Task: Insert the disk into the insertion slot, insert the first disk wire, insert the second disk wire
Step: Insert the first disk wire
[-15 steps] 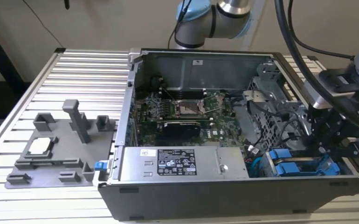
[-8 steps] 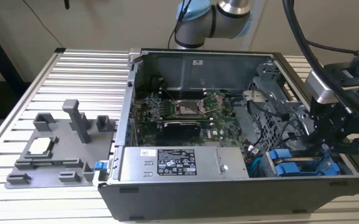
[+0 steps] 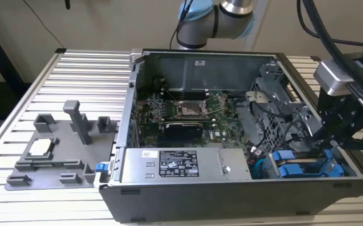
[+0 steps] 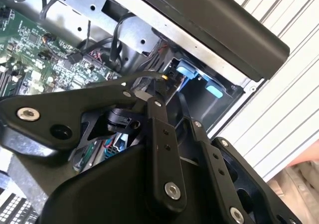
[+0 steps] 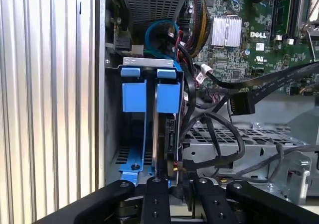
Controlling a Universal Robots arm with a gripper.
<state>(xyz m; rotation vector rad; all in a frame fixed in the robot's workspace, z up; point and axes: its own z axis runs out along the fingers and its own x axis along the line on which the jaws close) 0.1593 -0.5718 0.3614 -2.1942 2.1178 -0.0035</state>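
In the first wrist view the disk [image 5: 167, 129] stands inside the insertion slot [image 5: 148, 61] of the grey drive cage, with its blue carrier handle [image 5: 168, 97] at the slot's mouth. Beside it sits a second blue carrier [image 5: 133, 95]. My gripper [image 5: 178, 180] is at the disk's rear edge, its fingers [image 5: 154, 196] part open beside the black connector of a disk wire [image 5: 225, 157] that loops away over the cage. In the second wrist view the gripper [image 4: 158, 87] stands part open and empty near that connector just before the blue carriers [image 4: 184, 70]. In the exterior view the gripper [image 3: 330, 147] hangs over the case's front right corner.
The open computer case [image 3: 232, 197] lies on a slatted table [image 3: 74, 75]. Inside are the motherboard [image 3: 188, 113], a power supply [image 3: 181, 165] and loose black cables [image 5: 279, 79]. A grey fixture plate [image 3: 55, 150] lies at the exterior view's left. The case wall [image 4: 209, 20] runs close beside the gripper.
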